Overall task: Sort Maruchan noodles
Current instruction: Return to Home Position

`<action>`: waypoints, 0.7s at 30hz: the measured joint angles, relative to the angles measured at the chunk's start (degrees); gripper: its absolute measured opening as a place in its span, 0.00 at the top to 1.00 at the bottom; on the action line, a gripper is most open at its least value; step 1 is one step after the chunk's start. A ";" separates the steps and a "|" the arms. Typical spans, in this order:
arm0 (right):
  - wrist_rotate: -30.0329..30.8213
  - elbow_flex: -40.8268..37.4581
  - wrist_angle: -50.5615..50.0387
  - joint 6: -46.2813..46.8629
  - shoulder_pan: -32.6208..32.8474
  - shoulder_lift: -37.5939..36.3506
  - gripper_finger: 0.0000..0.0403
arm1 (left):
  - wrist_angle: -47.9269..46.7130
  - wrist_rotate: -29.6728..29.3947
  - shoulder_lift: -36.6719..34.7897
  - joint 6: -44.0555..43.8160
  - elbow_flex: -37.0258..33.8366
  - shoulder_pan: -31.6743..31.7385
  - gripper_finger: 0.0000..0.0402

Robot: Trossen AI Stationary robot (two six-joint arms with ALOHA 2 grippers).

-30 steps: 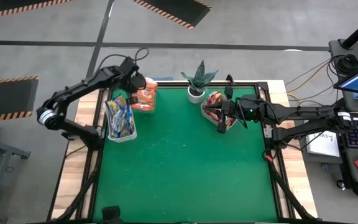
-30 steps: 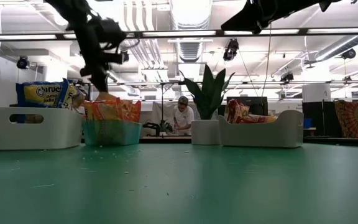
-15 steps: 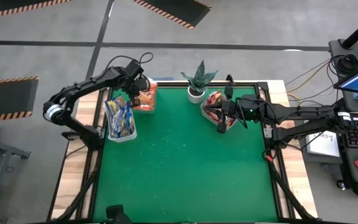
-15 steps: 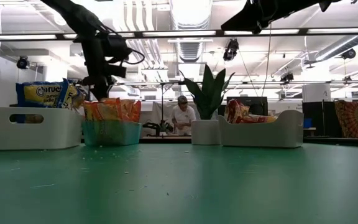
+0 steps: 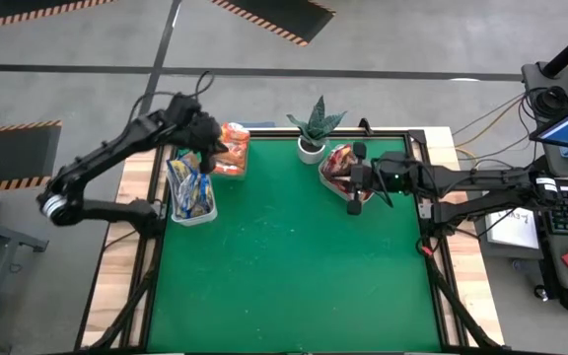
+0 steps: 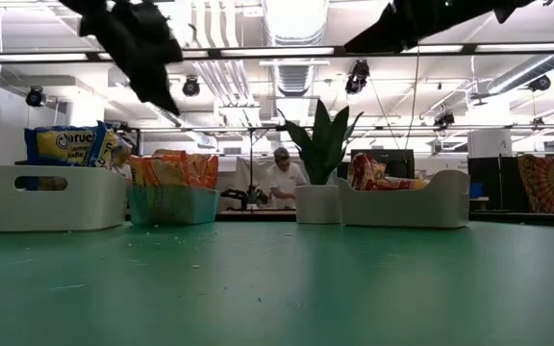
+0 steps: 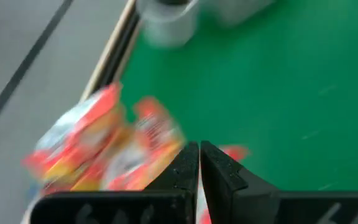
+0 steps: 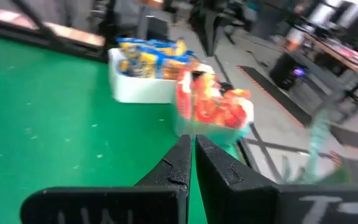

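Over the far-left part of the mat, your left gripper (image 7: pixel 199 152) hung in the air with its fingers (image 7: pixel 180 177) pressed together, only a hairline between them, and nothing held. From above, it sat over the edge of the teal bin (image 6: pixel 171 207) nearest the white bin (image 6: pixel 51 202). From table height, it was high above the teal bin and well clear of both. Below it, the orange packs (image 7: pixel 104 146) stood bunched upright in the teal bin, their tops poking above its rim. Just beside them, the yellow-and-blue packs (image 6: pixel 70 144) stood on edge in the white bin, also rising above its wall.

Your right gripper (image 8: pixel 193 146) was likewise closed tight and empty. From above, it hovered over the front edge of the grey bin (image 6: pixel 421 204) at the far right of the mat, with its arm reaching in from the right side. The red packs (image 5: pixel 338 158) sat inside that bin, leaning so that their tops showed over the wall.

Between the teal and grey bins stood a plant (image 6: pixel 323 139) in a white pot (image 6: pixel 317 204), just beside the grey bin. Every pack you could see was in a bin. The three bins and the pot stood in a row along the far edge of the green mat (image 5: pixel 294 266). Beyond the table, a person (image 6: pixel 282 178) sat in the room behind.
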 joint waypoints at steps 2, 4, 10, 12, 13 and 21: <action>-2.25 -0.58 0.38 -0.92 0.02 -0.02 0.97 | 4.45 5.39 -4.51 -0.94 -4.06 -0.62 1.00; -3.18 -1.06 0.94 -1.37 0.02 -0.04 0.97 | 10.13 6.61 -9.65 -3.02 -9.10 -1.29 1.00; -3.33 -4.56 4.35 -1.60 -0.54 -1.19 0.97 | 26.38 6.79 -23.88 -9.35 -23.43 -3.83 1.00; -4.30 -6.48 6.90 -1.41 -1.42 -2.66 0.97 | 30.71 6.82 -27.53 -10.56 -27.17 -4.29 1.00; -5.37 -7.43 8.06 -1.01 -2.03 -3.55 0.97 | 32.41 6.75 -29.20 -10.98 -28.79 -4.41 1.00; -13.26 -16.17 13.48 3.24 -7.57 -12.40 0.97 | 36.59 6.76 -37.39 -12.04 -35.57 -4.55 1.00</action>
